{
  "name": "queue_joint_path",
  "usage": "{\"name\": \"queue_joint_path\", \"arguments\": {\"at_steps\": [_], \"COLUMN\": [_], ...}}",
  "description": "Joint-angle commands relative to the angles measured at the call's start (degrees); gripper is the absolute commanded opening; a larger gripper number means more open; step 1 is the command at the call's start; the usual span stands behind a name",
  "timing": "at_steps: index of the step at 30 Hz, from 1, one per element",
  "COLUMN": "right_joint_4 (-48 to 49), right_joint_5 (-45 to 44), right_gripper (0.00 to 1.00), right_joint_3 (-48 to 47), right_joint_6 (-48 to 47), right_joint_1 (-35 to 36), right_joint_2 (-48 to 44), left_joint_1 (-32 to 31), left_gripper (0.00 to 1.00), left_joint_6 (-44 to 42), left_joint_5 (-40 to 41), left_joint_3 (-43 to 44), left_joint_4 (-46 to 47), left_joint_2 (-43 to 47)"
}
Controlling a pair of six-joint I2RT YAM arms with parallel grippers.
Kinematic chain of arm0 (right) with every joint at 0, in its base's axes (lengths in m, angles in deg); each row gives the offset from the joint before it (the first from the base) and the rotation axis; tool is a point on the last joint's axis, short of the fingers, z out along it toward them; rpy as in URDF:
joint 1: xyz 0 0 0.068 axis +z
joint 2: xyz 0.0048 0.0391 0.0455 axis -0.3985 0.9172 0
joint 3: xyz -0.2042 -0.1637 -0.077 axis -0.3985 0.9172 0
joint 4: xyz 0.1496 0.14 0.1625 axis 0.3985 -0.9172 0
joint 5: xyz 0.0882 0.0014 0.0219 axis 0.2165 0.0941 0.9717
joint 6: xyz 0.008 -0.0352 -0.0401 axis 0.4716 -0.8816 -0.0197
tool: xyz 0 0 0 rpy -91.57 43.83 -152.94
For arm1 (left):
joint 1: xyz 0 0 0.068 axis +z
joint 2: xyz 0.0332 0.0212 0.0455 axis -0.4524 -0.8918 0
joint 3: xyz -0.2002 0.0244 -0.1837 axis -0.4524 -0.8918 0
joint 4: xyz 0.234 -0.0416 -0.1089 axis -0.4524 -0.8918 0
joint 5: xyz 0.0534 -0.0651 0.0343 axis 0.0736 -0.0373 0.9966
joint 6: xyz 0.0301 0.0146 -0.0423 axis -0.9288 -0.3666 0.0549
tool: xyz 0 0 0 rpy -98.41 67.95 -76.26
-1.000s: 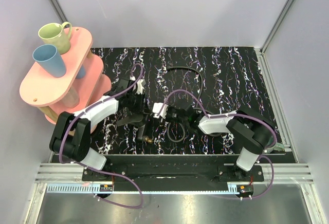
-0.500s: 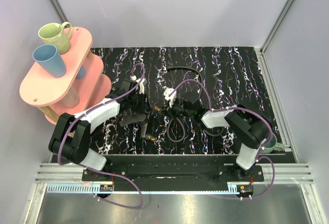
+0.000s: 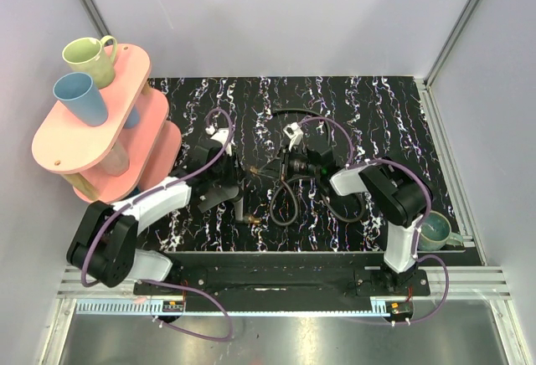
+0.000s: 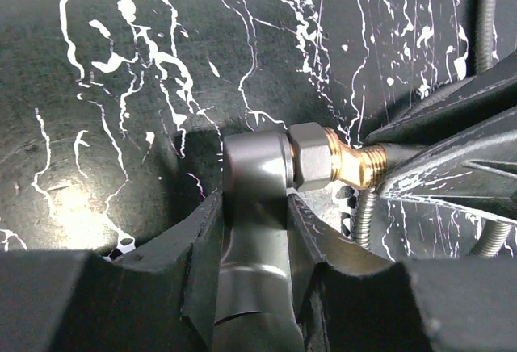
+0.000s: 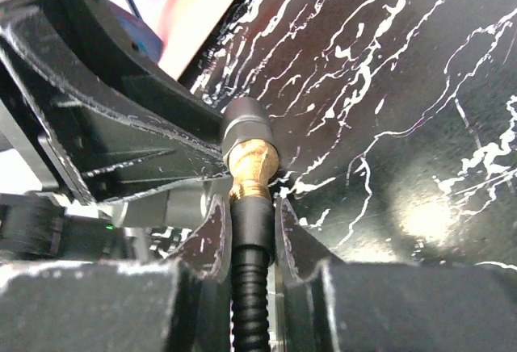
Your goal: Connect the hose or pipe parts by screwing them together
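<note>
The dark grey forked fitting sits between the fingers of my left gripper, which is shut on its stem. One brass threaded tip points sideways into my right gripper's fingers. My right gripper is shut on the black hose's collar. The hose's brass end butts against the fitting's grey cap; I cannot tell whether the threads engage. From above, the left gripper and right gripper meet mid-table. The hose loops toward the bases, and the fitting's second brass tip hangs free.
A pink tiered stand holding a green mug and a blue cup stands at the left. A teal mug sits near the right arm's base. Another stretch of hose curves at the back.
Both grippers have moved away from the bases, the right one swinging further right and back. The hose loop trailed along. Both grips are unchanged.
</note>
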Motion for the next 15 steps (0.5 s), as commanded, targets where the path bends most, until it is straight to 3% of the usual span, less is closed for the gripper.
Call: {"name": "queue_joint_path", "arguments": {"at_steps": [1, 7, 11, 12, 15], "right_joint_4": [18.5, 31.9, 36.5, 36.5, 35.9], "right_joint_5": [-0.1, -5.2, -7.4, -8.0, -8.2], "right_gripper": [0.0, 0.0, 0.0, 0.02, 0.21], "right_joint_3": [-3.8, -1.2, 0.1, 0.8, 2.2], "right_joint_6": [25.0, 43.6, 46.2, 45.2, 42.6], "right_joint_1": [1.1, 0.9, 0.9, 0.9, 0.7], "right_joint_2": [2.0, 8.4, 10.3, 9.9, 9.1], "left_joint_1": [-5.6, -6.0, -6.0, -6.0, -5.9], "left_gripper": [0.0, 0.0, 0.0, 0.0, 0.0], "left_joint_6": [1.7, 2.7, 4.0, 4.2, 3.6], "left_joint_5": [-7.3, -3.7, -4.0, -4.1, -3.3], "left_joint_3": [-3.2, -6.4, -6.6, -6.4, -5.5], "left_joint_4": [15.1, 21.6, 23.1, 22.9, 19.8], "left_joint_2": [3.9, 6.8, 6.8, 6.8, 7.1]}}
